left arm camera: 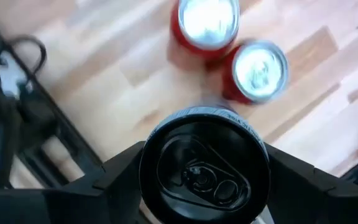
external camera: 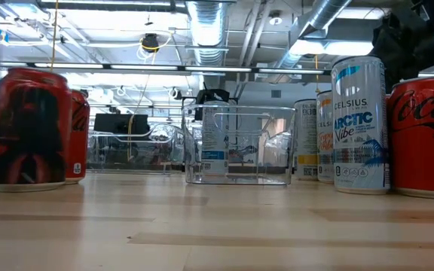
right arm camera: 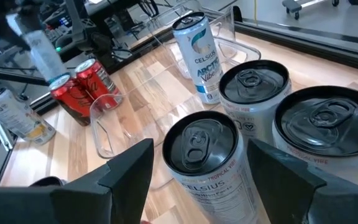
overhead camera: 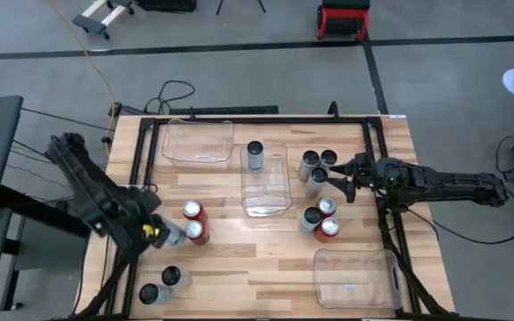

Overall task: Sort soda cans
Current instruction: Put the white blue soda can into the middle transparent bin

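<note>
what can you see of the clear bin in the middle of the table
The clear bin looks like transparent plastic, rectangular and open-topped, standing upright mid-table on the wooden table. One silver-blue can stands upright at its far end; the rest of it holds nothing. No end effector touches it.

table: light wood [overhead camera: 266, 267] | clear bins: three [overhead camera: 198, 143] [overhead camera: 266, 178] [overhead camera: 353, 278] | floor: red stool [overhead camera: 343, 18]

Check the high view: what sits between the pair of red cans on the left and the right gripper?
The middle clear bin, holding one upright can at its far end. Bare wood lies toward the red cans, and silver cans stand toward the right gripper.
</note>
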`<state>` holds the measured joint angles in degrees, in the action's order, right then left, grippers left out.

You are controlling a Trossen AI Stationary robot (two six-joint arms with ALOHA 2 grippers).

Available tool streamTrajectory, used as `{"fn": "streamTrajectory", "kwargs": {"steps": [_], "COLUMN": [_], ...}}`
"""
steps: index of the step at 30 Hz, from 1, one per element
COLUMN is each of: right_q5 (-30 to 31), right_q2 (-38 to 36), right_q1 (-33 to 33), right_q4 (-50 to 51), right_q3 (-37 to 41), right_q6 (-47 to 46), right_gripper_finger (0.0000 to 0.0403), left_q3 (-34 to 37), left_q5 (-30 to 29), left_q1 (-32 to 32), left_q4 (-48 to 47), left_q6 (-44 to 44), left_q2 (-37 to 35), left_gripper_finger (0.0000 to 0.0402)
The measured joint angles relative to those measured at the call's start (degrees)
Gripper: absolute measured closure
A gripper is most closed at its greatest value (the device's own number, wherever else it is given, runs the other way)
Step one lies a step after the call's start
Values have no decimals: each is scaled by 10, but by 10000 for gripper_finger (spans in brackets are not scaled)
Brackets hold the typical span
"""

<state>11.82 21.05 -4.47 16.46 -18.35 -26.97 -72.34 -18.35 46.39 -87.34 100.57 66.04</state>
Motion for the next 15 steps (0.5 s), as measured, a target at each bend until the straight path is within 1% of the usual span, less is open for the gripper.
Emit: {"fn": "streamTrajectory", "kwargs": {"steps": [4, 10, 15], "right_q5": [-1, -1, -1], "right_q2": [0, 0, 0], "right_q1": [0, 0, 0], "right_q4": [7, 13, 13], "right_q3": [0, 0, 0], "right_q6": [4, 5, 5], "right_gripper_finger": [122, 122, 122], "left_q3": [0, -1, -43], "left_q5": [-13, 3, 16], "left_q1": [-59, -142, -192], "left_q4": [1, 10, 11], "left_q6": [-74, -176, -244], "left_q2": [-20, -40, -37], "left_gripper_finger": [142, 142, 142]}}
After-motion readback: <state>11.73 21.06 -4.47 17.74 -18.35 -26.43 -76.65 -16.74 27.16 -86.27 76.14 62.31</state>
